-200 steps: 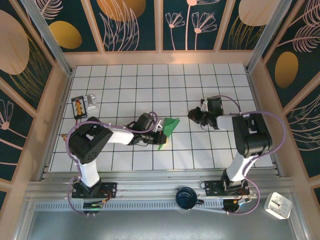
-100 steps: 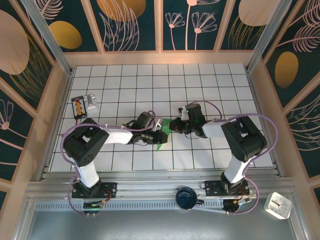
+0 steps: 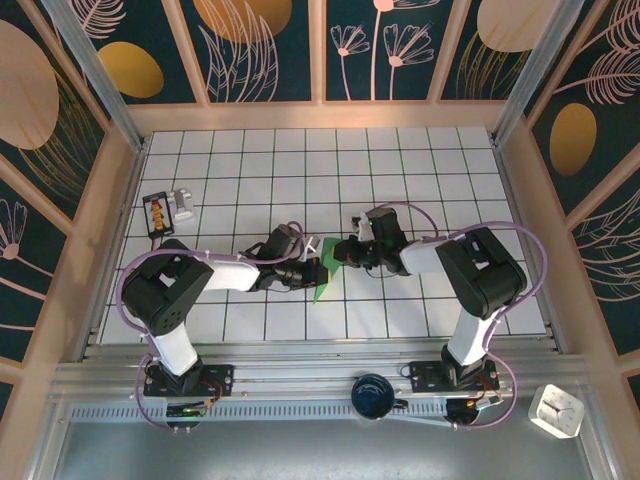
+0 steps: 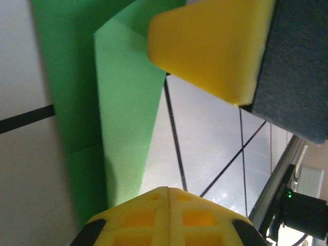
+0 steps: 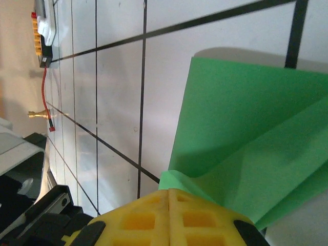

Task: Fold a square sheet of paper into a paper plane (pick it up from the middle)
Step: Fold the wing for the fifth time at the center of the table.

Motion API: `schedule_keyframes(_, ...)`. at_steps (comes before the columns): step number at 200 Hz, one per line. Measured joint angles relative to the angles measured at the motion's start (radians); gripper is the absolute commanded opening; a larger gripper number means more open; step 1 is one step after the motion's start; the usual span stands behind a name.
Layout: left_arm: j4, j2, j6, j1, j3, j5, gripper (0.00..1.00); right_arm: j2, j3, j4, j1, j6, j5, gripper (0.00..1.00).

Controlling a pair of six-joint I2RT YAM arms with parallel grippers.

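Swinging in from the right over the last second, the right gripper (image 3: 347, 252) now sits at the far right corner of the thin, creased green paper sheet (image 3: 325, 280), where before it hung well apart from it. The left gripper (image 3: 310, 272) has stayed at the sheet's left edge. The sheet lies between the two, near the middle of the white tiled tabletop (image 3: 400, 180), a narrow folded shape with its point towards the near side.

In the right wrist view the yellow fingers (image 5: 169, 215) are pressed together and a raised green flap (image 5: 246, 128) runs into their seam, so that gripper looks clenched on the paper. In the left wrist view the left gripper's fingers (image 4: 169, 220) are likewise closed tight, with the folded green layers (image 4: 123, 118) passing just beside them. Whether they pinch any paper I cannot tell.

As a judgement, this sheet is very light and limp: lifted by one corner it would droop and its loose flaps would spring open. On the smooth tile it will probably slide rather than resist a push. Two grips pulling apart could tear or crumple it. The safest hold is on the stacked layers along the middle crease, where the paper is stiffest, or on a lifted flap edge.
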Motion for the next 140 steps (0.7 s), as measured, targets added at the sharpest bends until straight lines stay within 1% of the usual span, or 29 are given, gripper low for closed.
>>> schedule_keyframes(33,-0.004,0.020,0.014,0.002,-0.001,-0.029,0.00,0.034,0.018,0.000,0.014,0.002,-0.010,0.07)
schedule_keyframes(68,-0.006,0.035,0.038,0.005,-0.006,-0.022,0.00,0.063,0.050,-0.016,0.005,-0.019,-0.006,0.07)
schedule_keyframes(140,0.034,0.042,0.098,0.010,-0.028,0.002,0.00,0.091,0.072,-0.047,-0.094,-0.062,-0.013,0.06)
